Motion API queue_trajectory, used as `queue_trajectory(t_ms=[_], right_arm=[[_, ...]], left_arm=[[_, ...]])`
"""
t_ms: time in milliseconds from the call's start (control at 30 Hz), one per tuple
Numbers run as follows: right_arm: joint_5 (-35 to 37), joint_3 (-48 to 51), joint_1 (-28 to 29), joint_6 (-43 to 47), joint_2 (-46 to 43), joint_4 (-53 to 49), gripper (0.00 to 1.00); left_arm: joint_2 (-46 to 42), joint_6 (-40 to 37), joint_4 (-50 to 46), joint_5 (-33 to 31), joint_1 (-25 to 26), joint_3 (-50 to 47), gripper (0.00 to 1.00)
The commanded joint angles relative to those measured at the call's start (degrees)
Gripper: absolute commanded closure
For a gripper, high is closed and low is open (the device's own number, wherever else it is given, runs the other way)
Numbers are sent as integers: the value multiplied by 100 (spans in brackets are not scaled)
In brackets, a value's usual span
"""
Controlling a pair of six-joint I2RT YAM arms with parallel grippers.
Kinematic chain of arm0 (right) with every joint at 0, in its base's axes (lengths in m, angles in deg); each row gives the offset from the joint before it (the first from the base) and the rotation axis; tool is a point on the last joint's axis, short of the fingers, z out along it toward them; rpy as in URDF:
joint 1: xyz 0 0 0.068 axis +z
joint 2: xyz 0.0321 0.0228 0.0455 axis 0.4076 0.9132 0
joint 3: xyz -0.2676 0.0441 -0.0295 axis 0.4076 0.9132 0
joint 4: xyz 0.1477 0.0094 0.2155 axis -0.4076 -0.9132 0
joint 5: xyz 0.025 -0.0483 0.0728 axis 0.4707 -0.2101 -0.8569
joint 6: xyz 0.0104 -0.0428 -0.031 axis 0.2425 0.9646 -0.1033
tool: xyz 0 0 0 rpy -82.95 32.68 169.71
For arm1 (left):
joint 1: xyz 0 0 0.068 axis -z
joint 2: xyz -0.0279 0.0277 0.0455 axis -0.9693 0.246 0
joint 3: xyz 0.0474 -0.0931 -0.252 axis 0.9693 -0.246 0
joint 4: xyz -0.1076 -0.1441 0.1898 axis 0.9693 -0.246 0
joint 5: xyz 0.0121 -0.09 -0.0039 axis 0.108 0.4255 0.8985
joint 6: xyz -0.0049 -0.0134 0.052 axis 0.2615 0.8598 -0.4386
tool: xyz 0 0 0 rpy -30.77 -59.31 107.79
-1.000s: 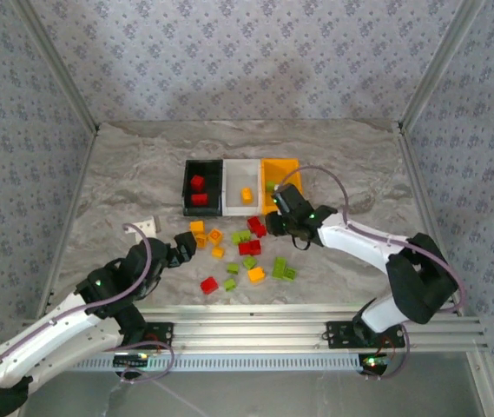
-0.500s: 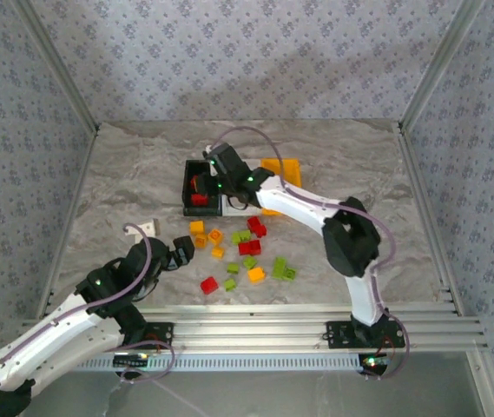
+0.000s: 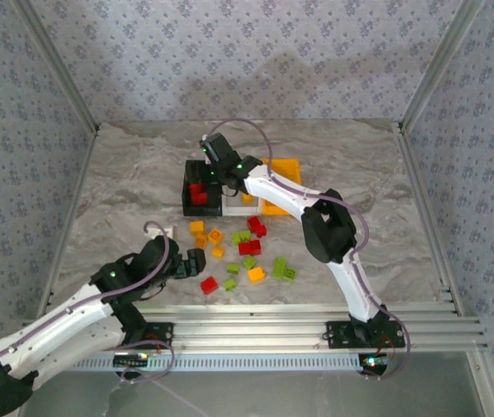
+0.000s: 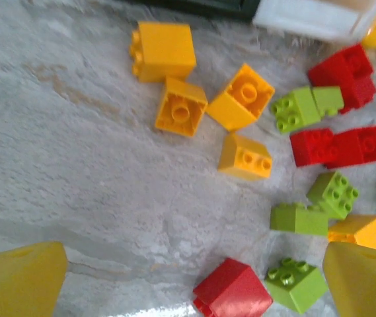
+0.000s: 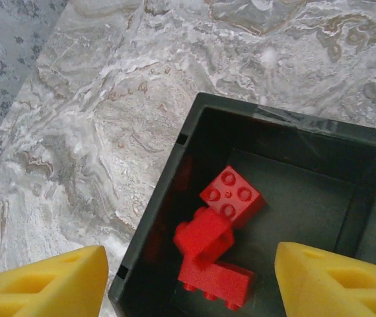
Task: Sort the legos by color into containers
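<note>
Finding 1. Three red bricks (image 5: 232,195) lay clustered in the black bin (image 5: 287,142), directly below the gap between the fingers (image 5: 42,284) of the right gripper (image 5: 188,267). One finger stood to each side of the cluster. The fingers were spread apart, held nothing and touched neither the bricks nor the bin.

Finding 2. Seen from above, the white bin (image 3: 233,207) sat just beside the black bin under the right arm, with the orange bin (image 3: 286,169) past it. One orange brick was visible in the white bin.

Finding 3. The unsorted bricks (image 4: 246,157) lay loose on the table (image 4: 75,165) ahead of the left gripper (image 4: 194,264). Its fingers (image 4: 19,281) were spread wide and gripped nothing. A loose red brick (image 4: 232,290) and a green brick (image 4: 295,282) lay side by side between them, nearer one finger and touching neither. Four orange bricks (image 4: 181,105) lay beyond the fingertips, near the middle of the gap. A mix of red, green and orange pieces lay ahead of the finger nearest the green brick.
</note>
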Motion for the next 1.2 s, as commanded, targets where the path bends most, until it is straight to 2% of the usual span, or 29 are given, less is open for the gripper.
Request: queue_trajectory(t_ms=[0, 100, 300, 467, 667, 867, 1167], right_arm=[[79, 801, -10, -96, -1002, 226, 29], [134, 1872, -56, -243, -1773, 465, 28], [246, 3608, -94, -383, -2977, 843, 27], [355, 4480, -129, -426, -3621, 943, 27], [429, 4954, -148, -484, -4059, 980, 27], [517, 5136, -171, -484, -4275, 963, 27], [593, 5380, -198, -519, -4553, 945, 27]], left_arm=[[257, -257, 213, 595, 22, 74, 1], [604, -274, 462, 880, 272, 15, 3], [1761, -249, 572, 819, 1055, 137, 11], [2181, -94, 525, 673, 1224, 154, 15], [2366, -132, 526, 373, 1212, 71, 22], [2913, -231, 870, 445, 1167, 102, 27], [3012, -301, 781, 381, 1165, 212, 50]])
